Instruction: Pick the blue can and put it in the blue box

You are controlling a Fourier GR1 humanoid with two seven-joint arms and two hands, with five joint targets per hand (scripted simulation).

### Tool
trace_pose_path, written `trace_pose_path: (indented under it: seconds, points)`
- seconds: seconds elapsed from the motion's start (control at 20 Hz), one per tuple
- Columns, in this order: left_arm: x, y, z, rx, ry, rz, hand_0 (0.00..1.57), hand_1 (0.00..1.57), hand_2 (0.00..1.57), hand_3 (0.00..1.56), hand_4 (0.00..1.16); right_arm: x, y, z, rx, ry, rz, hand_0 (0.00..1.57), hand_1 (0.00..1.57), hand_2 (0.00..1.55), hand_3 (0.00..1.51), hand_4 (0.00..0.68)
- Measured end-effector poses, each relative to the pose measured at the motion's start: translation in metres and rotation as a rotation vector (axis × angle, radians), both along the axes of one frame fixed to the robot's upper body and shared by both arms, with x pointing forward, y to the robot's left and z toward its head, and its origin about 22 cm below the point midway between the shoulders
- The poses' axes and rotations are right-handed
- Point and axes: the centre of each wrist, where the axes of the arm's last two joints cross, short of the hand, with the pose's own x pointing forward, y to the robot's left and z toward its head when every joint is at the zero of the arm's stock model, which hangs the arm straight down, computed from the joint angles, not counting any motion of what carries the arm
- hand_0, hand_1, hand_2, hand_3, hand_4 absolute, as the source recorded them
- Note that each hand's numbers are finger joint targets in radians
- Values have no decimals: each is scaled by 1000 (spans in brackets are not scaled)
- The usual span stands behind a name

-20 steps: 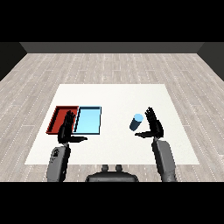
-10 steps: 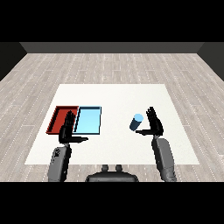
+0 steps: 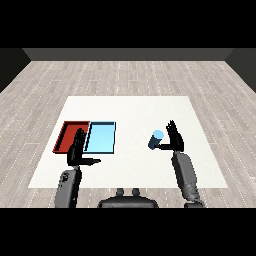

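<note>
Across the white table (image 3: 130, 107), which is filling most of the head view over a grey plank floor (image 3: 125, 72), we are logging the items from largest down. We are seeing the red tray (image 3: 67, 136) and the blue box (image 3: 101, 137) lying side by side at the table's left, touching along one long edge, with the red one on the outside. We are noting the right forearm (image 3: 186, 177) rising from the lower right and the left forearm (image 3: 67, 186) from the lower left. We are recording the left hand (image 3: 77, 150) as open, fingers straight and pointing away from the robot, thumb stuck out to the right, hovering near the front edges of both trays and holding nothing. We are recording the right hand (image 3: 173, 139) as open too, fingers upright, palm turned toward the blue can (image 3: 155, 140). We are seeing that can standing upright, well apart from the blue box, just beside the right palm; we cannot tell whether thumb and can are touching.
</note>
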Motion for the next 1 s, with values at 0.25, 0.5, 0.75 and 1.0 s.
trace_pose_path:
  seconds: [0.25,0.5,0.75,1.0]
  points:
    - [2,2,-2,-18,1,-4,0,0,0,0,0,10,3,-14,22,29,1,0,0,0,0,0]
    - [3,-1,-1,-14,-1,4,0,0,0,0,0,16,4,-19,36,57,10,0,0,0,0,0]
    - [2,6,4,-19,-6,1,0,0,0,0,0,21,9,-31,76,82,7,0,0,0,0,0]
    - [4,6,5,-18,-1,1,0,0,0,0,0,33,22,-39,89,112,7,0,0,0,0,0]
